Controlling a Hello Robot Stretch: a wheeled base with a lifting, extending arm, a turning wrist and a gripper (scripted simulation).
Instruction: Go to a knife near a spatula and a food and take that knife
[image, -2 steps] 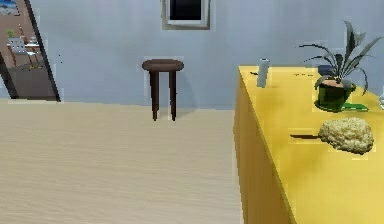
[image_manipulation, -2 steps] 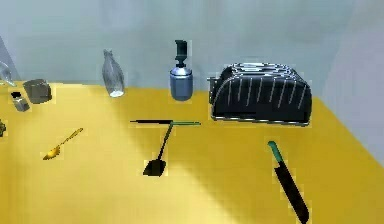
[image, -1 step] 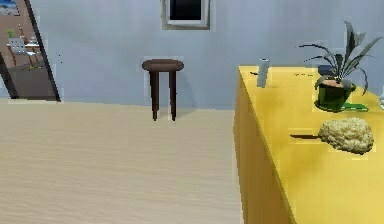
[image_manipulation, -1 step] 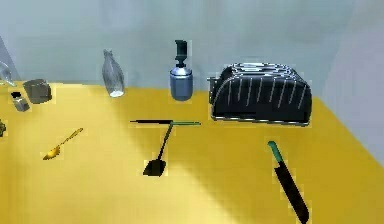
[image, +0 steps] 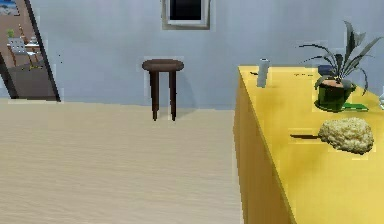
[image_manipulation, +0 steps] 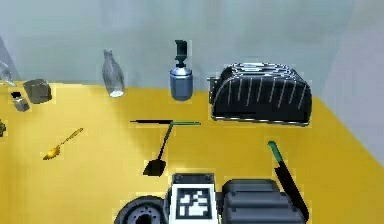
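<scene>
The gripper (image_manipulation: 143, 211) stood nearest; its claw's state, and whether it held anything, could not be told. The likely knife (image_manipulation: 281, 172), green-handled, lay near it on the counter (image_manipulation: 90, 175), the black spatula (image_manipulation: 160, 152) close by. Better to reach slowly along the handle. Farther, the glass bottle (image_manipulation: 113, 74) looked empty; the pot (image: 335, 98) held a plant (image: 345, 55).
</scene>
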